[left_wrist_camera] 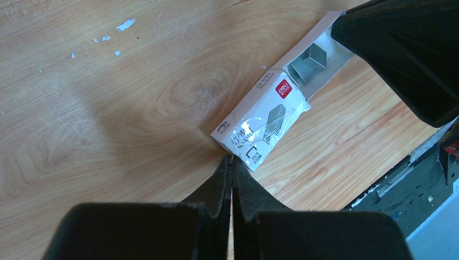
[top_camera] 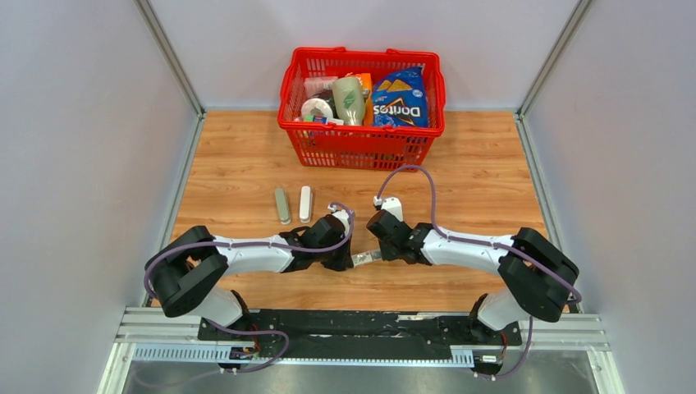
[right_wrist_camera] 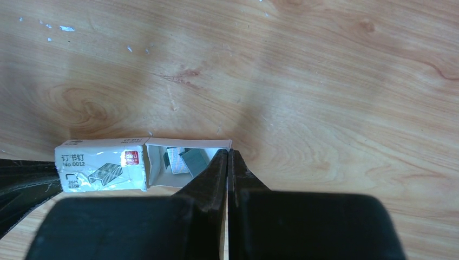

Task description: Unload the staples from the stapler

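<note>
A small white staple box (top_camera: 365,258) hangs between my two grippers, just above the wood table. Its sleeve (left_wrist_camera: 265,122) has a red logo, and its tray (right_wrist_camera: 157,168) is slid partly out. Grey staple strips (right_wrist_camera: 194,161) lie in the tray, also seen in the left wrist view (left_wrist_camera: 311,60). My left gripper (left_wrist_camera: 231,158) is shut on the sleeve's near corner. My right gripper (right_wrist_camera: 227,153) is shut on the tray's end wall. A grey oblong piece (top_camera: 281,205) and a white one (top_camera: 305,203), seemingly the stapler, lie left of the grippers.
A red basket (top_camera: 361,135) with a Doritos bag (top_camera: 400,100), a cup and other goods stands at the back centre. Grey walls close in both sides. The black mounting rail (top_camera: 361,328) runs along the near edge.
</note>
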Robot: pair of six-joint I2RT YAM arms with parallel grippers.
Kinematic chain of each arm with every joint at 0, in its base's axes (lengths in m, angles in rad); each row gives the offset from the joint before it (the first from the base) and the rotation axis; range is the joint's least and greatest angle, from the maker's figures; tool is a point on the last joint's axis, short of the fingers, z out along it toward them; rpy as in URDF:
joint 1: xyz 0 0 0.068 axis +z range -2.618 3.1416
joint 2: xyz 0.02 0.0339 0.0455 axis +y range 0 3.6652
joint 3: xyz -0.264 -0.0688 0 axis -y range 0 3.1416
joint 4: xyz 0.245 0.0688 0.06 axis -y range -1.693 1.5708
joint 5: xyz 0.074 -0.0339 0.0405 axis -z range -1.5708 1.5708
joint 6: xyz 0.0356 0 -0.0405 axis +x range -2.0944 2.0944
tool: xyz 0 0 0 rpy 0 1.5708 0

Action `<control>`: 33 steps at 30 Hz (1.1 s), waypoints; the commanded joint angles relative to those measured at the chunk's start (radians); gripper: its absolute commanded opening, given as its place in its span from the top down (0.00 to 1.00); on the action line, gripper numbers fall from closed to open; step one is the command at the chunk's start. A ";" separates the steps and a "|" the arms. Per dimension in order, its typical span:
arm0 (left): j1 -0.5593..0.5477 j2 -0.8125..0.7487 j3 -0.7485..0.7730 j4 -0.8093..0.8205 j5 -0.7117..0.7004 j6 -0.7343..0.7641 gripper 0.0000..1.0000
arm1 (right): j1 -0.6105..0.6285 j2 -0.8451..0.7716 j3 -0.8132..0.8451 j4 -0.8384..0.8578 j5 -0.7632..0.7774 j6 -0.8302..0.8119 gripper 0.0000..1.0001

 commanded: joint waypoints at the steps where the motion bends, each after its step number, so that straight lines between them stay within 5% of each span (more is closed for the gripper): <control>1: -0.004 0.009 0.010 -0.047 -0.035 0.020 1.00 | 0.007 0.010 0.041 0.035 0.038 0.005 1.00; 33: -0.007 -0.008 0.002 -0.072 -0.060 0.034 1.00 | 0.027 -0.025 0.016 0.024 0.009 -0.008 1.00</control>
